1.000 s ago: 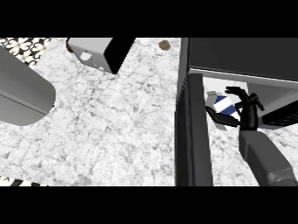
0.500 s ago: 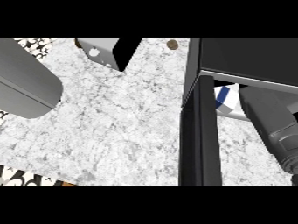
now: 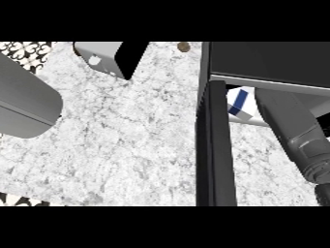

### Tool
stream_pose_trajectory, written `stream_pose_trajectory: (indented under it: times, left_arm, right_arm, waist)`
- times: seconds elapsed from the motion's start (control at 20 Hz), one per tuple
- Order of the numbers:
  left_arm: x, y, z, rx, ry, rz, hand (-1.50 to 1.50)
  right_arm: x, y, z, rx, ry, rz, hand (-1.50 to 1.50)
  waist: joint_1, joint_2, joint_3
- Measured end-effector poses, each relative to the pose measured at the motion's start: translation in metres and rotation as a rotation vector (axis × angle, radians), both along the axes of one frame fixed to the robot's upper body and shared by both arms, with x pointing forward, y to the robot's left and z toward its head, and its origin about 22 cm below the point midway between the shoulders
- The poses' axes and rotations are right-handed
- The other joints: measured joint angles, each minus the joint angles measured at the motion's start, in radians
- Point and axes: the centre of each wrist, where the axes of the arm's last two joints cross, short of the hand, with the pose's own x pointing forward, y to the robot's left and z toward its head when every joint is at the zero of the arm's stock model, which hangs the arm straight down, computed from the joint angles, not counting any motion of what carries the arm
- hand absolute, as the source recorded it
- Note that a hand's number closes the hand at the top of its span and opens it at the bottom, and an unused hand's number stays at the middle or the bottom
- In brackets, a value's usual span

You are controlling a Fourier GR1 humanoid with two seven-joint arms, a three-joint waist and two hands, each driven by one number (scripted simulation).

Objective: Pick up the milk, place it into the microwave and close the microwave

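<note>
Since my right forearm (image 3: 296, 131) runs up from the lower right and disappears under the top of the microwave (image 3: 281, 60), my right hand is out of sight. I cannot tell how far open it is or whether it has hold of anything. My left hand does not show either; only a big grey shape at the left edge, which is a rounded object on the table.

The milk (image 3: 240, 104) is a white carton with a blue stripe. It sits in the mouth of the microwave, just beside my forearm and just past the top end of the open door (image 3: 215, 145). Whether it rests on the oven floor or hangs from my hand, I cannot make out.

I judge the carton to be light to middling, depending on how full it is. Its walls should be stiff enough to hold, but would give if squeezed at the middle of a face. The coated card is likely smooth, so it could slip. I would take it across two opposite sides, near the middle of its height, thumb against fingers, and keep it upright.

The door stands edge-on to me, swung out over the table (image 3: 125, 145). The closing is not yet done, and my arm must be out of the opening before that door swings.
</note>
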Motion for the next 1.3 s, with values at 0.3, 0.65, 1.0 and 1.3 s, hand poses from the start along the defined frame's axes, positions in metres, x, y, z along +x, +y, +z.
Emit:
stream_pose_trajectory:
  times: [0.3, 0.65, 1.0, 1.3]
  left_arm:
    - [0.001, -0.001, -0.006, -0.013, 0.031, -0.007, -1.5]
    - [-0.001, -0.011, -0.015, -0.026, 0.063, -0.014, -1.5]
    - [0.004, -0.027, -0.027, -0.041, 0.065, -0.115, -1.5]
    - [0.012, -0.044, -0.042, -0.03, 0.118, -0.242, -1.5]
  right_arm:
    - [0.002, 0.008, 0.002, 0.018, -0.038, -0.036, -1.5]
    - [0.0, 0.008, -0.001, 0.056, -0.016, -0.016, -1.5]
    - [-0.006, -0.019, -0.008, 0.156, 0.032, 0.063, -1.5]
    - [-0.016, -0.03, -0.024, 0.321, 0.069, 0.211, -1.5]
  waist:
    - [-0.016, 0.004, -0.003]
    - [-0.04, -0.01, -0.007]
    - [-0.073, -0.033, -0.016]
    - [-0.107, -0.052, -0.024]
